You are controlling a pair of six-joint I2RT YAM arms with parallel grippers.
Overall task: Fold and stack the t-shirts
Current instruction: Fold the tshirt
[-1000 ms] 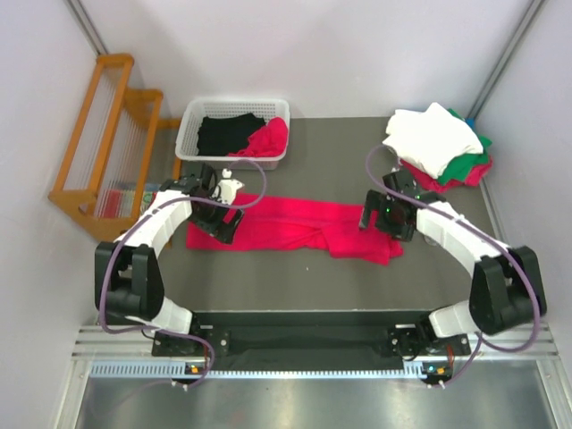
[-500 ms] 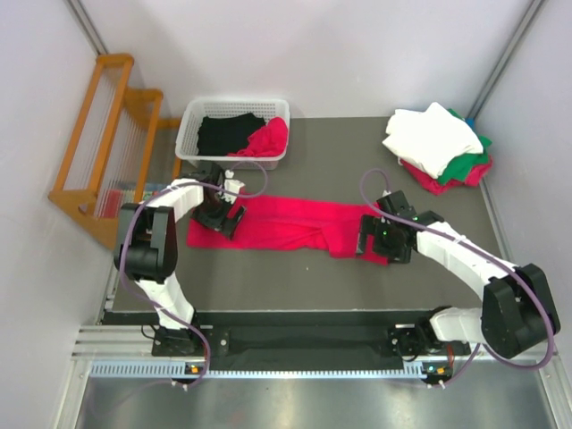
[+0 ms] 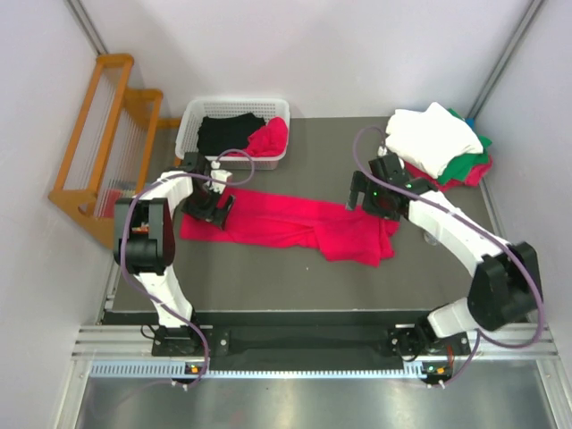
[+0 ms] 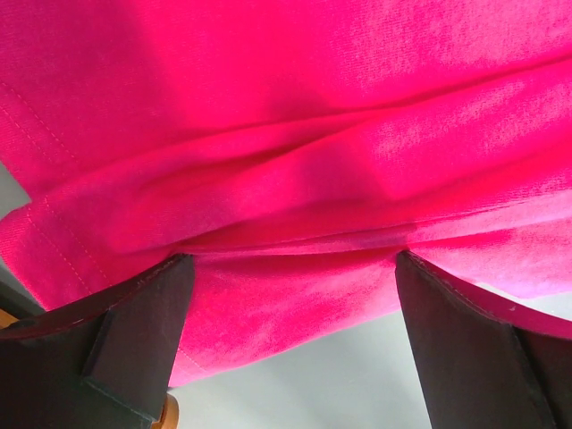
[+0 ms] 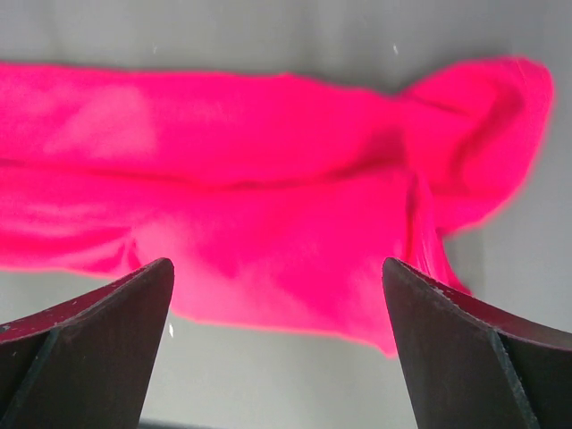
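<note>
Across the middle of the desk (image 3: 268, 277) lies the crimson t-shirt (image 3: 286, 225), folded into a long band. Left gripper (image 3: 207, 208) at its left end, right gripper (image 3: 368, 197) over its right end; both jaws wide open, holding nothing. Stacked folded tees (image 3: 438, 143) sit far right.

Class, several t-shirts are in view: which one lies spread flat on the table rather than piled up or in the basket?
The crimson t-shirt stretched across the table's middle; the others sit stacked at the far right corner or bundled in the white basket.

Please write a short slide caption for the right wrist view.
Open right tool above the crumpled crimson cotton t-shirt lying on the grey table.
</note>
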